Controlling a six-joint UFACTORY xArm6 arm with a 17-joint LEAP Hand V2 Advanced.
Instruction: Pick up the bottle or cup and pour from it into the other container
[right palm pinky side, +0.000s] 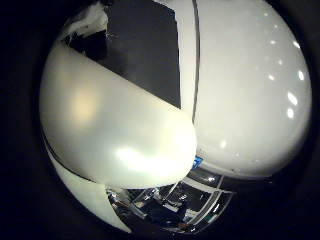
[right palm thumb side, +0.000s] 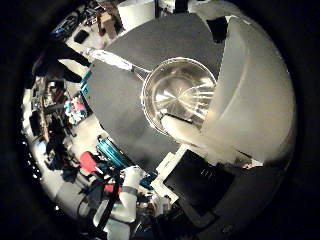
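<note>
A smooth white cup (right palm pinky side: 115, 115) fills much of the little finger side palm view, close against the palm. In the thumb side palm view the same cup (right palm thumb side: 250, 90) is tilted, with its rim next to a shiny steel pot (right palm thumb side: 178, 92). The pot has a long handle (right palm thumb side: 110, 60) and stands on a dark grey mat (right palm thumb side: 120, 110). My right hand (right palm thumb side: 120, 195) is above the mat beside the pot, with white and black parts showing at the view's edge, and it is shut on the cup.
A white table top (right palm pinky side: 250, 90) lies beyond the cup, with a black panel (right palm pinky side: 145, 50) behind it. Room clutter, with red and teal items (right palm thumb side: 100, 155), lies past the mat's edge on the floor side.
</note>
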